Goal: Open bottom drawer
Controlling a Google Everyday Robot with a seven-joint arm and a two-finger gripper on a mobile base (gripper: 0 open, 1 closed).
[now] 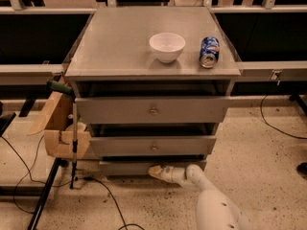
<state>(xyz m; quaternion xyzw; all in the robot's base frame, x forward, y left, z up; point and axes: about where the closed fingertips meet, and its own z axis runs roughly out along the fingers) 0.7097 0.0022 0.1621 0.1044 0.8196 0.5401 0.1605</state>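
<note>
Since it sits lowest in the grey cabinet [120,51], just above the floor, the bottom drawer [125,167] shows as the narrowest and shortest of three flat fronts. Its long axis runs left to right, and it is judged not yet drawn out. Its central knob cannot be seen, because the tip of the gripper [154,171] covers the place where it should sit, against the middle of the panel. The gripper points leftward, lying nearly along the panel's long axis rather than square to it, and the white arm [211,207] reaches in from the lower right. The drawer thus lies directly behind the gripper tip, on the side away from the camera. The opening pull would probably have to run toward the camera, across that long axis. Whether the gripper is clamped on the knob, merely touching it or spread beside it cannot be told.

Above are the mid-sized drawer front [120,146] and the widest drawer front [110,110]. On the cabinet top stand a white bowl [167,47] and a blue soda can [209,51], near each other but apart.
</note>
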